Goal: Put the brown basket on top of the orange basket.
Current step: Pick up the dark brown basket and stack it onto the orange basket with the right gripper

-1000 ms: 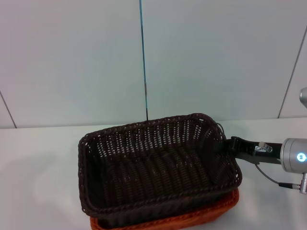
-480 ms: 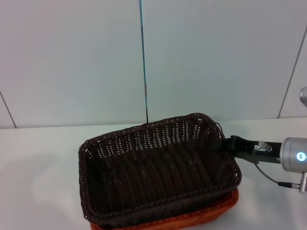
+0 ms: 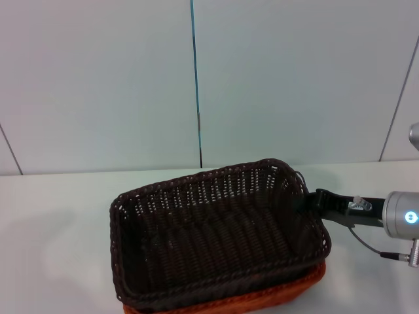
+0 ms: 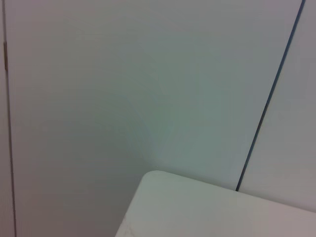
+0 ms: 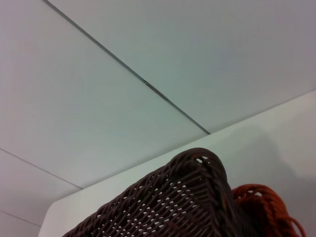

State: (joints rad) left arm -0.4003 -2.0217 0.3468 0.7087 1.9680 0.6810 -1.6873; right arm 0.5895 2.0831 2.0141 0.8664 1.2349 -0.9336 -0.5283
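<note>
Head view: looks forward and down from above the near edge of the white table (image 3: pixel 52 216), facing the pale panelled wall (image 3: pixel 98 85); the brown basket (image 3: pixel 209 235) sits close below, the orange one under it cut by the bottom edge.
Left wrist view: faces the wall (image 4: pixel 123 89) from off the table, with only 1 rounded table corner (image 4: pixel 163 197) in sight.
Right wrist view: sits low and very near a corner of the brown basket (image 5: pixel 177 202), tilted up toward the wall, the orange basket (image 5: pixel 266 207) beside it.
Shared by head and right wrist: both baskets, the table top (image 5: pixel 276 133), a dark wall seam (image 3: pixel 195 78).
Shared by all 3: wall and table.
</note>
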